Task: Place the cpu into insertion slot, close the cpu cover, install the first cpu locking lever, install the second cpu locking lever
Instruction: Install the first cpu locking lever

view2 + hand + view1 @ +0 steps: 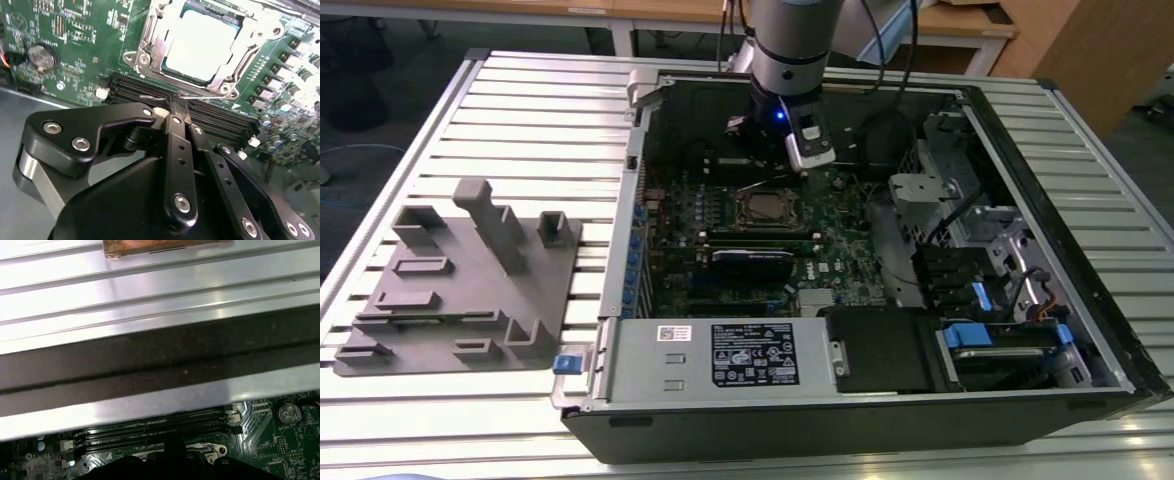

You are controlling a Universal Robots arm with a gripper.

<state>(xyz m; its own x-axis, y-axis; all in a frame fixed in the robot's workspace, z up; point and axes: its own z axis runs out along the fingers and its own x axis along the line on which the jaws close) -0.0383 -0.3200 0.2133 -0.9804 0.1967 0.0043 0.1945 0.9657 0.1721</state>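
The cpu [200, 45] lies flat in the insertion slot [761, 208] on the green motherboard, its pale metal top showing through the window of the cpu cover [150, 47]. The cover lies down over it. My gripper [175, 106] is shut, its black fingers [176, 145] pressed together with nothing between them. The tips sit at the socket's edge beside the memory slots, right at a thin silver locking lever [210, 96] that runs along that side. In the exterior view my gripper [798, 165] hangs just behind the socket inside the open case.
Long black memory slots [225, 117] and a coin battery [41, 56] flank the socket. The computer case [627, 200] stands open on a slatted metal table [520, 110], with drive bays and cables at the exterior view's right. A grey fixture block [467, 270] lies at its left.
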